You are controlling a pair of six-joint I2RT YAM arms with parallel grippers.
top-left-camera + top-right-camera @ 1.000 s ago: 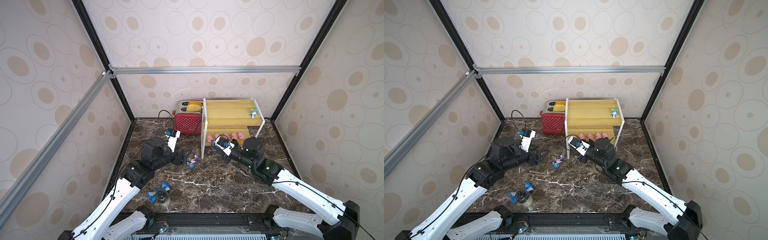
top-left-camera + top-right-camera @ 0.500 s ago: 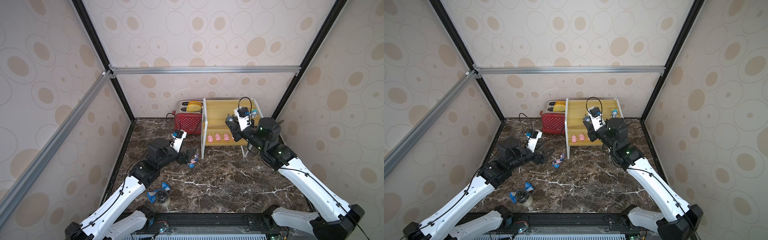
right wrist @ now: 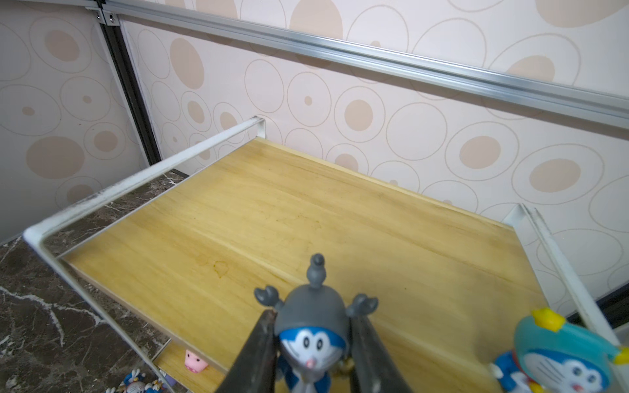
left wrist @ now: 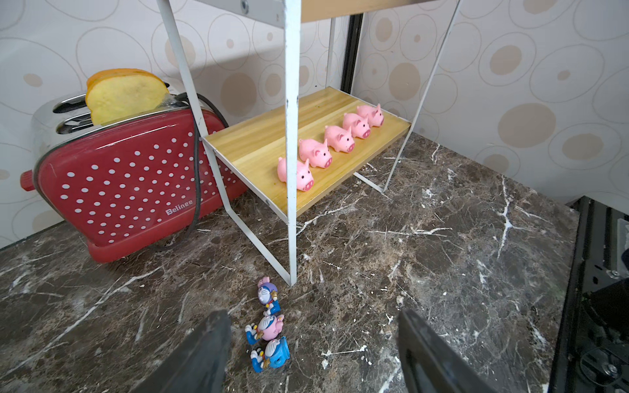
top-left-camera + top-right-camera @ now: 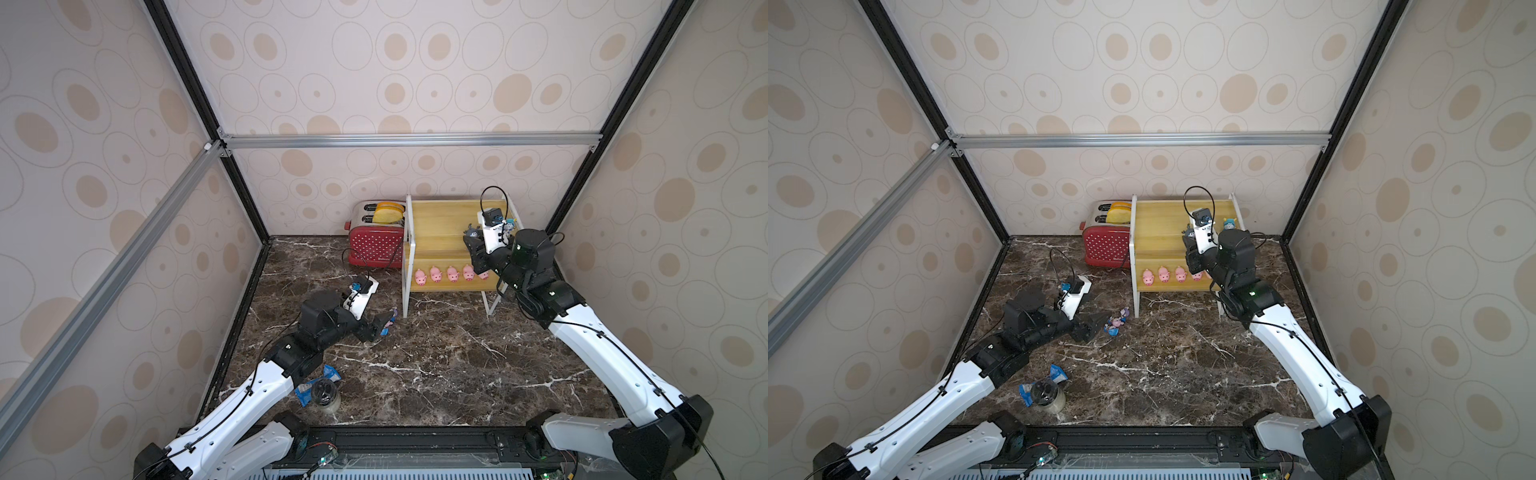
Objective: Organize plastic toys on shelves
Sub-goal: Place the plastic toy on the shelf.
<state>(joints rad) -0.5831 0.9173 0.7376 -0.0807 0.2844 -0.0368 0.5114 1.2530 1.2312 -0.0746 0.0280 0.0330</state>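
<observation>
Left gripper [image 4: 313, 343]: jaws spread wide and holding nothing. Its dark matte fingers are well above the marble tabletop [image 4: 425, 238], and the floor figurines lie below and beyond them, outside the gap.
Jar [image 5: 325, 395]: clear and round with a dark lid, standing near the front edge of the tabletop; what is in it cannot be told.
Blue wrapper [image 5: 305, 390]: crumpled foil, touching the jar.
Floor figurines [image 4: 269, 328]: three glossy, big-headed plastic toys lying down in a short touching line near the rack's front leg; two wear pink hats, one blue.
White frame [image 4: 292, 136]: thin painted metal, scuffed.
Lower board [image 4: 258, 143]: yellow grained wood holding five pink pigs [image 4: 338, 138]. They are smooth and rounded, set in a spaced row along its front edge.
Right gripper [image 3: 313, 340]: jaws narrowed onto the grey-hatted figurine [image 3: 311, 313], pinching its head from both sides over the upper board's front edge; whether its base touches the wood cannot be told.
Upper board [image 3: 272, 211]: the same wood, holding a blue-hooded figurine [image 3: 558, 354] with a yellow crest. It stands near the right end, just beside the held one.
Toaster [image 4: 129, 177]: red with white polka dots and a chrome top, beside the rack; a yellow toast slice [image 4: 126, 93] stands in one slot.
</observation>
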